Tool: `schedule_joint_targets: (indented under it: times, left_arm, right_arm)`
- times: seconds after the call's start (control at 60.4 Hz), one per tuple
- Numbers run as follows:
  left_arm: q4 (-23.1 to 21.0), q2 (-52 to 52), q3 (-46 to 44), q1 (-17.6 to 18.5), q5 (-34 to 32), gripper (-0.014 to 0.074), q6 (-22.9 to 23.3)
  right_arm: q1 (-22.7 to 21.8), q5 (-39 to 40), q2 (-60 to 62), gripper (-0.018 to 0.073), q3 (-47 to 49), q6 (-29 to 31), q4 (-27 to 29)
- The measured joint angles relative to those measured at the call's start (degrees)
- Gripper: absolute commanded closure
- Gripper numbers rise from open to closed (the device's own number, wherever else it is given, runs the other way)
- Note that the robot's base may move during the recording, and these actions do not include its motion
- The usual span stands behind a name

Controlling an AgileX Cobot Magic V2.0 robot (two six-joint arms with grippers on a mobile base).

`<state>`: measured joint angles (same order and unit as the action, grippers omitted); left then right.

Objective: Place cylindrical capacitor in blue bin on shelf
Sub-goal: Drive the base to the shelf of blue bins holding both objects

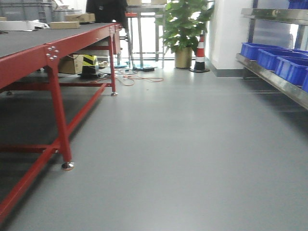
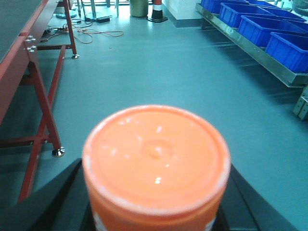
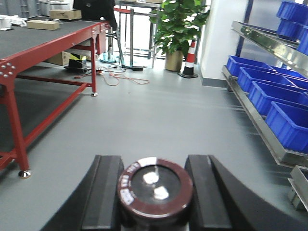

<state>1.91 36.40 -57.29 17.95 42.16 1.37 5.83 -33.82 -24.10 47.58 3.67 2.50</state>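
- Nearest, right wrist view: the right fingers (image 3: 105,192) pinch the cylindrical capacitor (image 3: 154,185) from both sides. The capacitor stands upright between them, and its dark maroon top with two pale terminals faces the camera.
- Nearest, left wrist view: the left fingers (image 2: 57,202) flank an orange-capped cylinder (image 2: 155,154) that fills the lower frame. They appear pressed against it, though the contact itself is hidden beneath the cap.
- Middle ground: bare grey floor (image 3: 159,110) lies ahead of both arms. A red-framed table with a dark surface (image 3: 43,38) runs along the left.
- Right side, near to far: the shelf (image 3: 263,130), a steel rack with a shiny lower beam, carries a row of blue bins (image 3: 288,122). A higher beam holds more bins. The capacitor is well apart from all of them.
- Far end: a potted plant (image 3: 178,21) and a striped traffic cone (image 3: 190,60) stand by a white wall.
- Step in hand, as judged: carriage. The capacitor is grasped and the robot faces down the aisle, with the shelf off to its right, so placement has not begun.
- Next move, as judged: the base needs to close on the shelf and turn right to face it. The right arm then has to bring the capacitor above the open mouth of one blue bin, clear of the upper beam. Only there should the fingers spread to release it.
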Motion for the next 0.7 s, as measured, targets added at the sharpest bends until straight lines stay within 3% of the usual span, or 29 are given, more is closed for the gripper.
schedule_joint_targets:
  times: [0.695]
  left_arm:
    - [0.0,0.0,0.0,0.0,0.0,0.0707,0.0]
  right_arm:
    - [0.0,0.0,0.1,0.0712,0.0,0.0,0.0]
